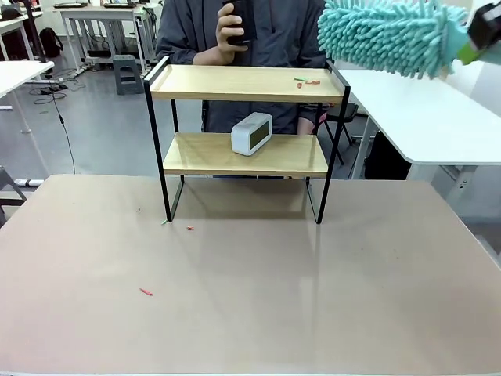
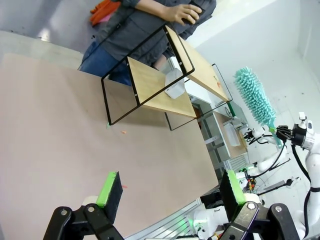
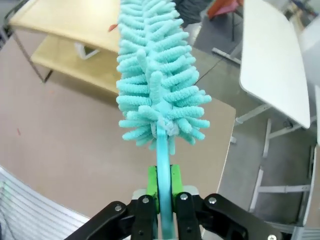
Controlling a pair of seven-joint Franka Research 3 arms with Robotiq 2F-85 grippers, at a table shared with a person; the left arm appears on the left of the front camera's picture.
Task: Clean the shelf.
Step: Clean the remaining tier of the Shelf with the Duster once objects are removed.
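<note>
Fingers point(image 2: 111, 187) on the left gripper point(image 2: 170, 190) are hanging wide apart and empty over the brown table point(image 1: 250, 298). We're seeing the shelf point(image 1: 235, 82) standing upright at the table's far middle, a white clock point(image 1: 251, 133) sitting on its lower board. Rightmost, the right gripper point(image 3: 164, 186) is clamping the handle of the teal duster point(image 1: 387, 35), up right of the shelf.

The shelf point(image 1: 246, 82) stands at the far middle of the brown table point(image 1: 329, 298). On its lower board lies a white clock point(image 1: 251, 133); on the upper board, toward the right, lie small scraps point(image 1: 306, 81) (red and green). Above the shelf's right end hangs a teal duster point(image 1: 387, 35), held by the right gripper point(image 1: 472, 47). Behind the shelf a person's hand point(image 1: 231, 33) holds a dark object point(image 1: 243, 17).
</note>
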